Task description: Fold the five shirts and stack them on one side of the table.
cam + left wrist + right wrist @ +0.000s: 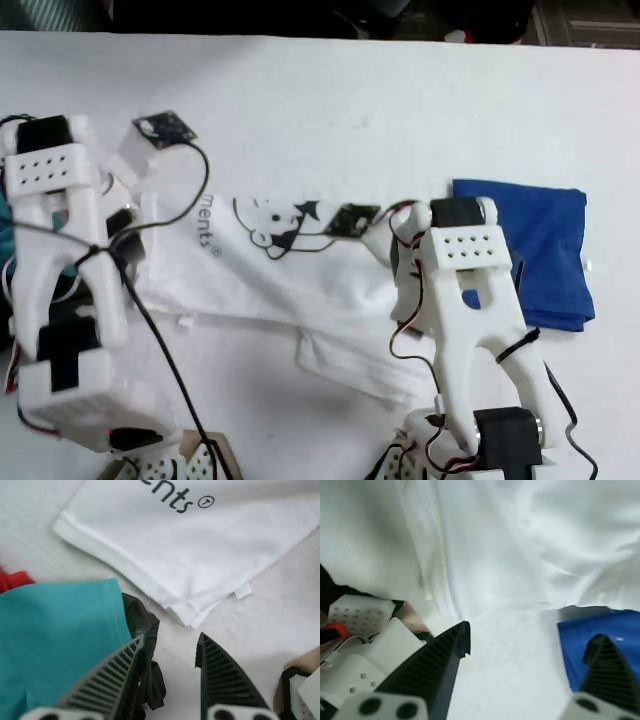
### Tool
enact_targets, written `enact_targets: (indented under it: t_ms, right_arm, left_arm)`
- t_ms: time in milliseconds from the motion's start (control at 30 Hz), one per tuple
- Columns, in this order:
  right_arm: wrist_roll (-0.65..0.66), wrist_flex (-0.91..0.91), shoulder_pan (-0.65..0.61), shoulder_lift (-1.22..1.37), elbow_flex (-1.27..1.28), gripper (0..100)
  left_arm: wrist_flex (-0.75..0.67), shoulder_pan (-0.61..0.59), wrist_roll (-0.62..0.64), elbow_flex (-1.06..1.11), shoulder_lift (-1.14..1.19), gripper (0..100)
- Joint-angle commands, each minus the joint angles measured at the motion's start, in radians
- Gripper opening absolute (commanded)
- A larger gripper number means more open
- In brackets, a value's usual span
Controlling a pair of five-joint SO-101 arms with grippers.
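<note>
High view: a white printed cotton shirt (280, 275) lies rumpled mid-worktop, with a folded blue fabric shirt (545, 250) near the right edge
Left wrist: left gripper (171, 640) parted, empty, beside a teal cloth shirt (55, 630)
Right wrist: right gripper (531, 635) spread wide, empty

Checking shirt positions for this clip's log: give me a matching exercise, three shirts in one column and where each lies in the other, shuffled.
Things:
1. white shirt
2. blue shirt
3. teal shirt

Places:
A. beside a dark cloth, close to the left gripper
B. spread out across the middle of the table
C. folded, next to the right gripper

Pairs: 1-B; 2-C; 3-A
</note>
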Motion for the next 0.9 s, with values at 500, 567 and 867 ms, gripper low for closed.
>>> enact_targets:
  t_ms: [500,567,867]
  right_arm:
    - [-0.387,-0.782,0.027,0.484,-0.190,1.8]
    - [-0.387,-0.843,0.056,0.535,-0.192,1.8]
    - [-0.390,-0.756,0.079,0.627,-0.351,1.8]
  left_arm:
    - [-0.362,0.117,0.473,0.187,0.222,2]
    - [-0.370,0.096,0.471,0.184,0.265,2]
    - [-0.315,0.067,0.407,0.160,0.255,2]
